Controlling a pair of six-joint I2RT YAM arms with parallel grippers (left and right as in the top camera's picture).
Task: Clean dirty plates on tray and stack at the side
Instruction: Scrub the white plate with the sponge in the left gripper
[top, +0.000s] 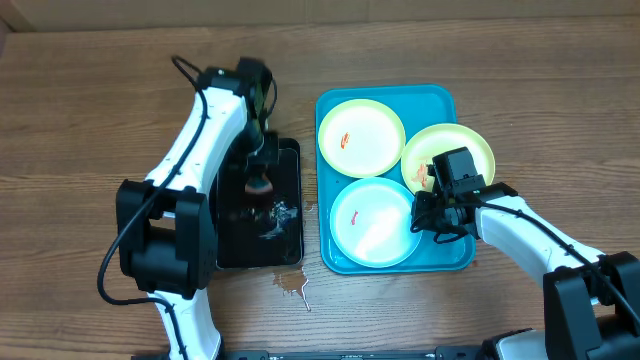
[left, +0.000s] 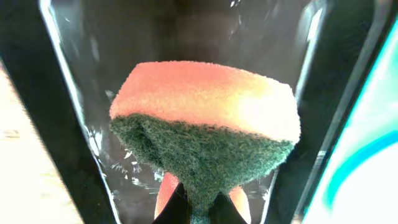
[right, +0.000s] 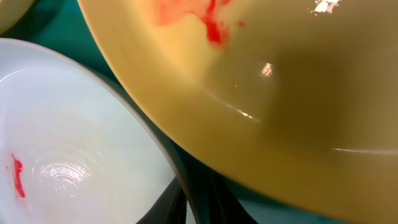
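The right-hand plate (top: 455, 150) lies half on the turquoise tray (top: 430, 105), overlapping its right rim. From the right wrist it looks tilted above the near plate (top: 372, 222), with a red smear (right: 211, 25) on its inner face. The near plate fills the tray's front end and carries its own small red streak (right: 17, 177). The far plate (top: 360, 138) sits flat in the tray's back-left corner, also marked with orange. None of the plates is stacked at the side yet.

The right tool (top: 432, 212) is at the right edge of the near plate. Its fingers (right: 177, 208) stand close together, but I cannot tell whether the plate's rim is pinched between them or only lies above them.

To the left of the tray, the left tool (top: 262, 150) is closed on the sponge (left: 205, 118), which is orange on top with a green scouring side. It holds the sponge over the black tray (top: 290, 160), whose floor shows a film of water. A small puddle (top: 293, 285) lies on the tabletop (top: 90, 90) just in front of that tray.

The step in hand looks like the first plate's cleaning: the sponge is being wetted while the other arm presents a dirty plate. Next, the sponge should travel right across the tray's rim and press its face on the near plate's red streak. The right arm must keep the plate steady enough to take that pressure. If the plate is not firmly gripped, it could slide into the right-hand plate.
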